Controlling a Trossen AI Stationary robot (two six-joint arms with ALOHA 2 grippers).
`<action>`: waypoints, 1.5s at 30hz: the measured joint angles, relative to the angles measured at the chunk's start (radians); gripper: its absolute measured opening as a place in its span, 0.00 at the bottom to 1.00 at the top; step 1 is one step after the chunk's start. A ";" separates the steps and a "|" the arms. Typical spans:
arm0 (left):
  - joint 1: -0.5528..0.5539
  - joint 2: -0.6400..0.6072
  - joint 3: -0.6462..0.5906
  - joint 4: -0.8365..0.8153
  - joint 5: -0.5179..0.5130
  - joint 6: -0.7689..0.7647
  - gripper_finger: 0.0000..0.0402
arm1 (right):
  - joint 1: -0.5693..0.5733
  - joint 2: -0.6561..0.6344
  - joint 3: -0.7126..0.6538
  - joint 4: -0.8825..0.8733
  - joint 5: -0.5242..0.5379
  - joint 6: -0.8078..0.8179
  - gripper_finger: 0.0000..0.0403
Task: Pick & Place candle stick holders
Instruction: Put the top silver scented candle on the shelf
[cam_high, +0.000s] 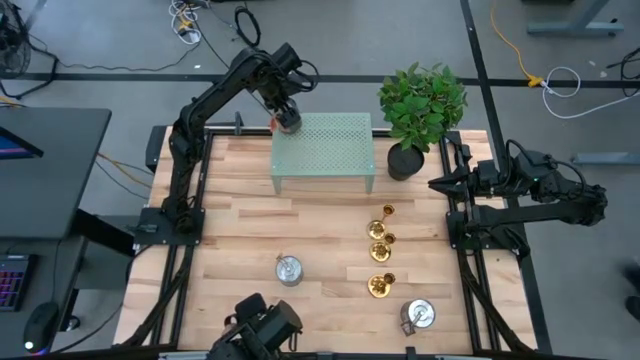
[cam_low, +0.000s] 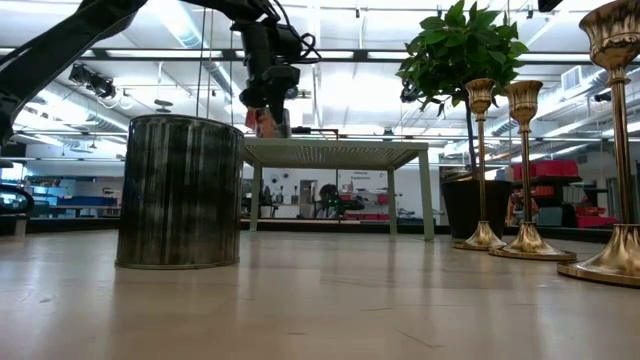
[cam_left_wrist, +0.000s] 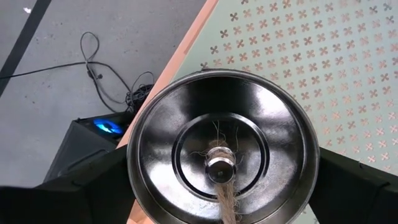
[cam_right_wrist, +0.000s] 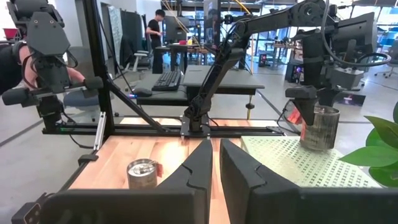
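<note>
The left gripper (cam_high: 288, 121) stands over the far-left corner of the pale green perforated shelf (cam_high: 335, 140), its fingers spread wide on either side of a tin can (cam_right_wrist: 319, 127) that appears to sit on that corner; the left wrist view looks straight down into the can, and whether the pads touch its wall cannot be told. As a judgement, the step in hand is letting this can go on the shelf: to do it well the arm should lift straight up with the fingers kept wide, so neither pad drags the can toward the shelf's edge, which lies close beside it. That can holds a round metal fitting at the centre of its floor with a frayed cord or wick (cam_left_wrist: 225, 186) running from it, and nothing else. Right of the shelf's left end, on the wooden table (cam_high: 240, 210) in front of it, a second tin can (cam_high: 289, 270) stands upright, its contents not clear. Further right, in front of the shelf's right end, the three candle stick holders (cam_high: 380, 254) stand upright in a row running away from the shelf, near each other, none yet picked up. A third tin can (cam_high: 417, 316) lies beyond the far end of that row. A potted plant (cam_high: 420, 105) stands just beside the shelf's right end. Further right than the plant, the right gripper (cam_right_wrist: 214, 168) waits at the table's edge, fingers nearly pressed together and empty.
</note>
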 joint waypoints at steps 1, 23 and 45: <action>0.000 0.000 0.000 0.002 0.001 -0.004 0.97 | 0.000 0.000 0.000 0.000 0.000 0.000 0.09; 0.000 0.001 0.000 0.009 -0.011 -0.010 0.98 | 0.000 0.000 0.000 0.000 0.000 0.000 0.09; 0.000 0.000 0.002 0.008 -0.027 0.023 0.98 | 0.000 0.000 0.000 0.000 0.000 0.000 0.09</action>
